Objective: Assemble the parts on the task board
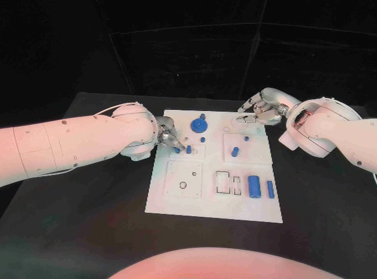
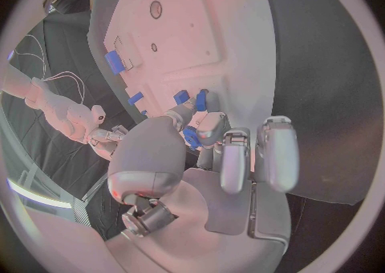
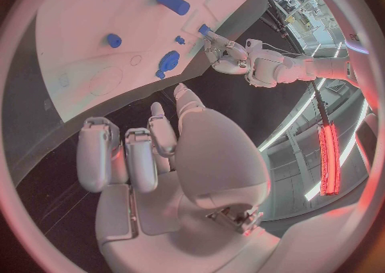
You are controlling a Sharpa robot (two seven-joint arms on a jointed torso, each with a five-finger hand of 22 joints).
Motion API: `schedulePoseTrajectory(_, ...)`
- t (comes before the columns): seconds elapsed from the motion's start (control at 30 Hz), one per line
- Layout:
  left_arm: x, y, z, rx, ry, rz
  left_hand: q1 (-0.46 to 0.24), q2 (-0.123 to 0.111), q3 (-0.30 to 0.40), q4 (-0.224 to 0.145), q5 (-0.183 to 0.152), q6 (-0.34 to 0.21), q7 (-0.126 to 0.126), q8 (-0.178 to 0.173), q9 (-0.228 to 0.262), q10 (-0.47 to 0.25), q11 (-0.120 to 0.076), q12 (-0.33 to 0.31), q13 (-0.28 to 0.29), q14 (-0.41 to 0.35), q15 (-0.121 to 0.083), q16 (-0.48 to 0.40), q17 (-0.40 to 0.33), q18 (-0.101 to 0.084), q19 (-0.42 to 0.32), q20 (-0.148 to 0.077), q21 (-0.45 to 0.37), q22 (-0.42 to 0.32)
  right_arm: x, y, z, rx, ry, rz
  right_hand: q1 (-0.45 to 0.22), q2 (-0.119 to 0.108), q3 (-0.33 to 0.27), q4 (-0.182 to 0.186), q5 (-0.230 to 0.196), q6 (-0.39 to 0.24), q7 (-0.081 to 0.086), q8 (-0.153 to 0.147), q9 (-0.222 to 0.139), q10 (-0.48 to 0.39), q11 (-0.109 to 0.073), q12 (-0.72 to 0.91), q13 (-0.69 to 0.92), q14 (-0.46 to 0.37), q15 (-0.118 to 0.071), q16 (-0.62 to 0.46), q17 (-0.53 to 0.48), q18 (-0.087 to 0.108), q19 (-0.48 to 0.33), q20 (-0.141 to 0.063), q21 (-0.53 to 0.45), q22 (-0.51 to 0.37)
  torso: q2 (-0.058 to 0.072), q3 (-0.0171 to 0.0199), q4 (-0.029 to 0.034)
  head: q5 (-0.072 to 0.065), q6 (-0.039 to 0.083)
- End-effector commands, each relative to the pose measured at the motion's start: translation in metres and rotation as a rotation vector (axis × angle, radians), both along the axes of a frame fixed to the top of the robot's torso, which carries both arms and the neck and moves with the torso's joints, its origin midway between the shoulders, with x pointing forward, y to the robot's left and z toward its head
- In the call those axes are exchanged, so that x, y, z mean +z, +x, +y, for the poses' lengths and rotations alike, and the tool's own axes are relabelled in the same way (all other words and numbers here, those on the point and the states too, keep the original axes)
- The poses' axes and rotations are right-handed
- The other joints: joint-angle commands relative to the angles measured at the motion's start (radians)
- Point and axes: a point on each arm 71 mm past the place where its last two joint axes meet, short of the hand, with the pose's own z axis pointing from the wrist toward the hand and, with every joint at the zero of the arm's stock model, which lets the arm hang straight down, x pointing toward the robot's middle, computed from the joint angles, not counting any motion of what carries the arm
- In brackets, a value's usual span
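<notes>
The white task board [image 1: 182, 203] lies mid-table. My left hand [image 1: 165, 136] is at its left edge, where thumb and a finger [image 2: 210, 124] pinch a small blue part [image 1: 177, 150] [image 2: 201, 100] standing on the board. A second small part [image 1: 188, 149] stands just beside it. A blue gear-like part [image 1: 200, 124] [image 3: 167, 61] sits near the far edge. My right hand [image 1: 259, 109] hovers over the board's far right corner, holding nothing, fingers loosely bent and apart. The left hand [image 3: 223, 50] also appears in the right wrist view, fingertips at the blue part [image 3: 205, 29].
A blue peg [image 1: 235, 151] and a tiny blue piece [image 1: 246, 138] sit right of centre. Two blue cylinders [image 1: 254, 186] [image 1: 270, 189] lie near the board's right edge beside rectangular slots [image 1: 224, 182]. A round hole [image 1: 182, 185] is in the near left panel.
</notes>
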Motion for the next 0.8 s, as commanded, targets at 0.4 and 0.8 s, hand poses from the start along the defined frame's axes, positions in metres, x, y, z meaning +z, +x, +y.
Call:
schedulePoseTrajectory(0.4,-0.0006,0.001,0.0034,0.004,0.011,0.006,-0.009,0.004,-0.012,0.001,-0.003,0.009,-0.002,0.008,0.001,0.01,-0.004,0.01,0.006,0.106,-0.006,0.003,0.263,-0.005,0.046,-0.007,0.005,0.11,0.0013,-0.0001,0.0004,0.005,0.0,-0.005,-0.004,0.005,-0.006,0.001,0.003,-0.006,0.001,0.006,-0.002,-0.008,-0.002,-0.007,-0.001,0.082,-0.006,-0.005,0.171,0.009,-0.01,0.002,-0.007,-0.003,0.0,-0.0005,0.001,0.0,-0.002)
schedulePoseTrajectory(0.8,-0.0001,0.0011,0.004,0.009,0.007,0.0,-0.007,0.003,-0.019,0.0,-0.003,0.011,-0.003,0.01,0.001,0.013,-0.005,0.014,0.01,0.106,-0.007,0.003,0.263,-0.005,0.047,-0.007,0.006,0.113,0.0012,0.0001,0.0004,0.005,0.0,-0.004,-0.004,0.005,-0.006,0.001,0.003,-0.006,0.001,0.006,-0.002,-0.008,-0.002,-0.007,-0.001,0.082,-0.006,-0.005,0.171,0.009,-0.01,0.002,-0.007,-0.003,0.0,-0.0002,0.001,0.0,-0.003)
